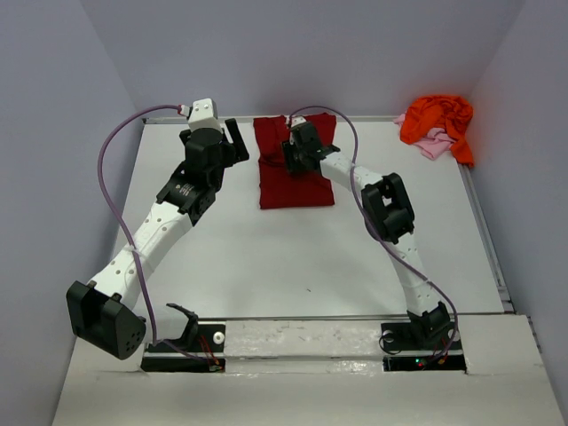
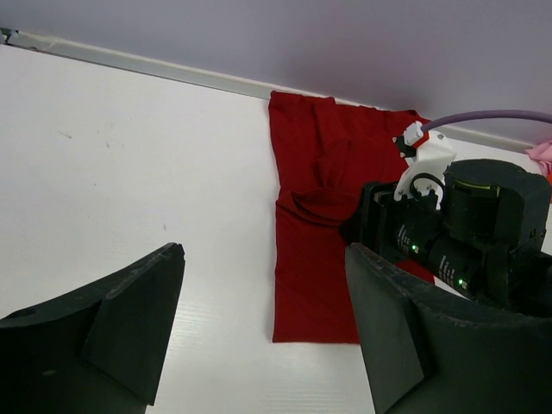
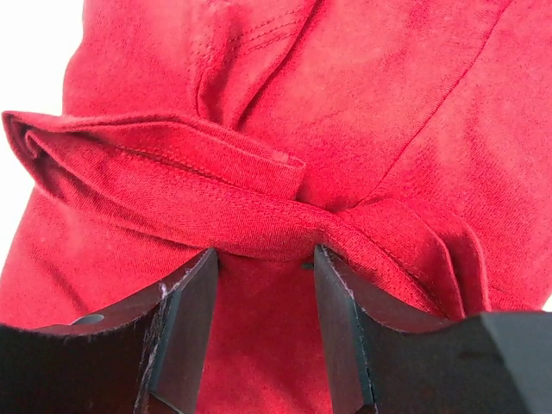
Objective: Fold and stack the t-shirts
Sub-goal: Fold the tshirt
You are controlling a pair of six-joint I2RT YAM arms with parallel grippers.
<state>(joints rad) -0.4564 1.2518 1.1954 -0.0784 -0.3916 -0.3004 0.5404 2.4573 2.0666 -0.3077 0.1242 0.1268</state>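
Your left hand hangs over the white tabletop just left of the dark red cloth t-shirt. It is released: its wrist camera shows both black fingers spread wide with nothing between them.

The overhead view gives you the dark red cloth t-shirt as a narrow upright rectangle at the far middle of the tabletop. Its top end lies against the pale metal rail under the back wall. Both wrist cameras show the raised crease running across the shirt's middle.

Your right hand sits on that shirt's upper half. From above you cannot see how its jaws stand. Its own camera fills with red cloth: the two fingers stand apart and a thick rolled fold lies across their tips. That view shows no cloth pinched between them, so read this hand as released too.

Further right, the bright orange t-shirt lies crumpled in the far right corner, on top of the pale pink t-shirt. Both sit close to the right edge and well apart from the red one.

For room to move, bare tabletop stretches from the red shirt's near hem to the arm bases. A purple cable loops out to the left beside the left arm.
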